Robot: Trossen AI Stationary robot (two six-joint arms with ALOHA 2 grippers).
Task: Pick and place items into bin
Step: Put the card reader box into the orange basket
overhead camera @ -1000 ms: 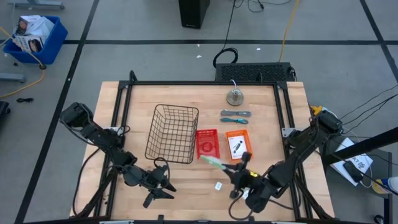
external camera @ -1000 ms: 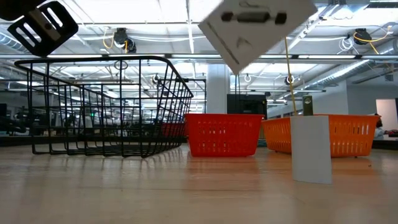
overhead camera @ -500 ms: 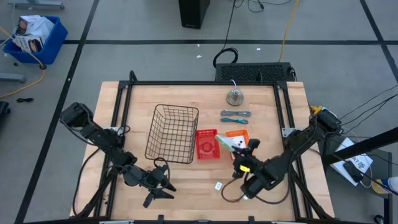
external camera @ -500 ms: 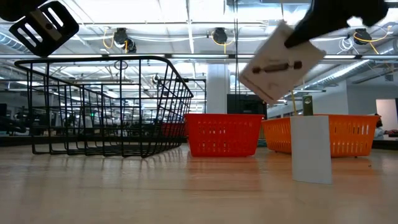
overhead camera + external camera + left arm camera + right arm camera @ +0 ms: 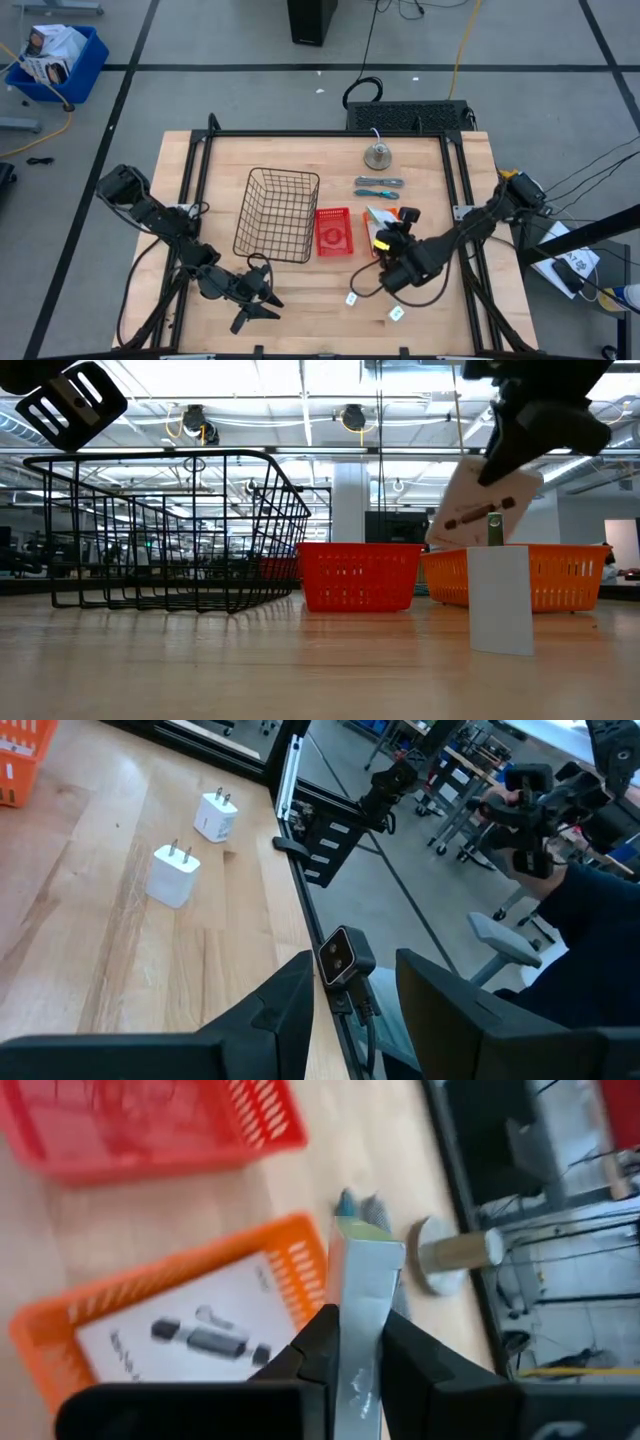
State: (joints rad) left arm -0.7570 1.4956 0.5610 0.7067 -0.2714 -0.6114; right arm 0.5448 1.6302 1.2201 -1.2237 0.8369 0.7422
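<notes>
None of the items lies in the wire basket as far as I can see from above. My right gripper (image 5: 358, 1352) is clamped on one flat white box with a picture printed on it, pinching its lower end so that the rest juts out past my fingertips. Directly under that box sits the orange tray (image 5: 575, 578), which holds a printed card, and just to one side of it stands the red tray (image 5: 355, 575). The orange one is the place I want. Just beyond my fingertips, past the orange tray's far edge, the two blue-grey hand tools (image 5: 378, 187) lie side by side on the wood, untouched, with a round metal weight (image 5: 378, 156) a little farther on. Behind my wrist, near the table's front edge, the two white blocks (image 5: 175, 875) wait close together; they look like small wall plugs. The wire basket (image 5: 277, 213) stands well off to my side, across the red tray, and my carry does not have to cross that tray before I let go. My left gripper (image 5: 255, 302) hovers near the front edge on the basket's side, fingers apart and holding nothing. By my reckoning that leaves this box to drop in, then both tools and both blocks to fetch.
</notes>
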